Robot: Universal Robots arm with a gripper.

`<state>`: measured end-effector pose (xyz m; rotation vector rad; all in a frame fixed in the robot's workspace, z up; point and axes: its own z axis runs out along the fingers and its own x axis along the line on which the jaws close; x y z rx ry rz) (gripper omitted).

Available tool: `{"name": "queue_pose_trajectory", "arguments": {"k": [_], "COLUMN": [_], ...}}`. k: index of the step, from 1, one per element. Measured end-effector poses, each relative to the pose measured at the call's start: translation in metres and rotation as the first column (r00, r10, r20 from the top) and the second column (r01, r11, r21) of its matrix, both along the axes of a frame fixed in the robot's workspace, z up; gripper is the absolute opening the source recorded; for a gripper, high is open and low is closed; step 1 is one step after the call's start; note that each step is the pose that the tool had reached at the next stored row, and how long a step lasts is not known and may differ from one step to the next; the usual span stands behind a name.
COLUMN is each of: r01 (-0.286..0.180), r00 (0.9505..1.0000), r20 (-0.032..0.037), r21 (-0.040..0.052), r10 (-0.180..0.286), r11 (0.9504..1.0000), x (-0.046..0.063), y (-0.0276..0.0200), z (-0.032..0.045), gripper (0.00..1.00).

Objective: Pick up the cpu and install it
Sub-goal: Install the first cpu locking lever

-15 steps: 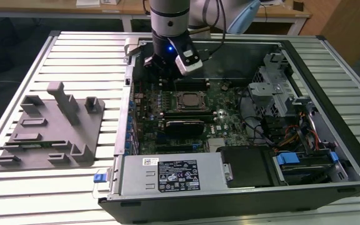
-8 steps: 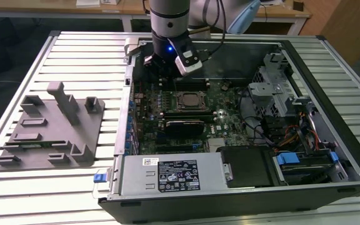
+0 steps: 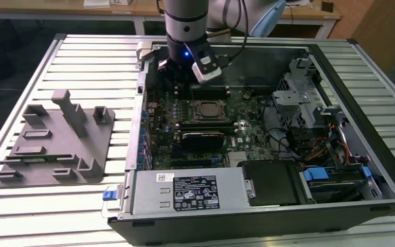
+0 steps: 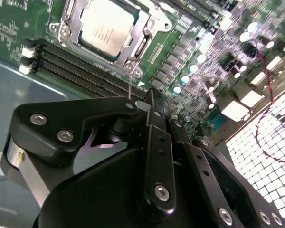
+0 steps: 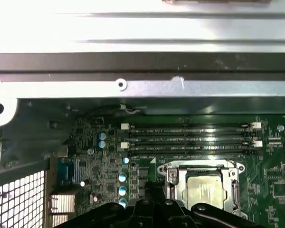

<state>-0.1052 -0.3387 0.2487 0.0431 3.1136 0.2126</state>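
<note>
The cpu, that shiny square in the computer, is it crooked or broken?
No. In the second wrist view the cpu lies flat and square inside its metal socket frame, with no tilt or crack that I can see. Nothing stands out on the green motherboard around it.

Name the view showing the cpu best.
The second wrist view: the cpu is close, silvery top clear in its socket frame. The first wrist view shows it farther off; the exterior view, small on the motherboard.
</note>
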Motion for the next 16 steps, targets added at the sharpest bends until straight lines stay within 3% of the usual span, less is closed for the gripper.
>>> {"name": "queue_pose_trajectory", "arguments": {"k": [4, 7, 8, 12, 15, 16], "r01": [0.0, 0.0, 0.0, 0.0, 0.0, 0.0], "r00": [1.0, 1.0, 1.0, 1.0, 1.0, 1.0], "r20": [0.0, 0.0001, 0.0001, -0.0001, 0.0, 0.0001], "r21": [0.0449, 0.0721, 0.0768, 0.0784, 0.0955, 0.0968], "r10": [0.0, 0.0, 0.0, 0.0, 0.0, 0.0], "r11": [0.999, 0.9974, 0.997, 0.9969, 0.9954, 0.9953], "x": [0.0, 0.0, -0.0001, -0.0001, -0.0001, -0.0001], "y": [-0.0001, -0.0001, -0.0001, -0.0001, -0.0001, -0.0001], "z": [0.0, 0.0, 0.0, 0.0, 0.0, -0.0001], "gripper": [0.11, 0.11, 0.11, 0.11, 0.11, 0.11]}}
